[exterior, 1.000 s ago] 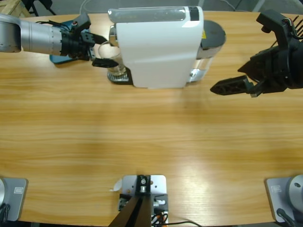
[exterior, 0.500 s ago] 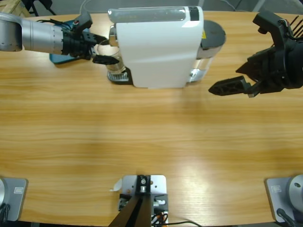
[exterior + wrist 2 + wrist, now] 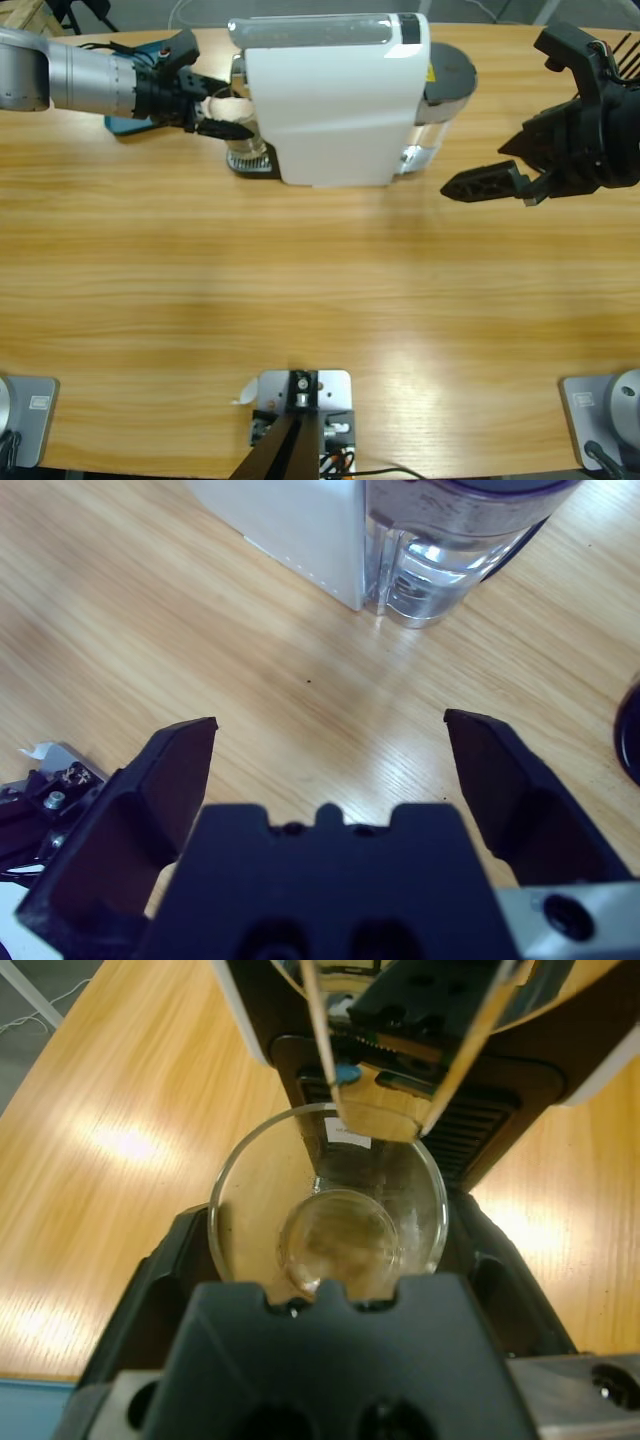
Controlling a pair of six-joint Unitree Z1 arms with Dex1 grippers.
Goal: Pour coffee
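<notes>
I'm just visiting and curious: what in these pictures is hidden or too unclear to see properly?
- High view: the glass cup is mostly hidden by the white coffee machine and the left pincer.
- Left wrist view: whether the cup holds any coffee is unclear; glare and reflections muddle its bottom.
- Right wrist view: the water tank is cut off by the top edge.
- High view: a blue thing sits mostly hidden under the left arm.

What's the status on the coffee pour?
Left claw shut on glass under coffee machine spout. Right claw open, empty. Glass empty. Nothing blocking.
</notes>
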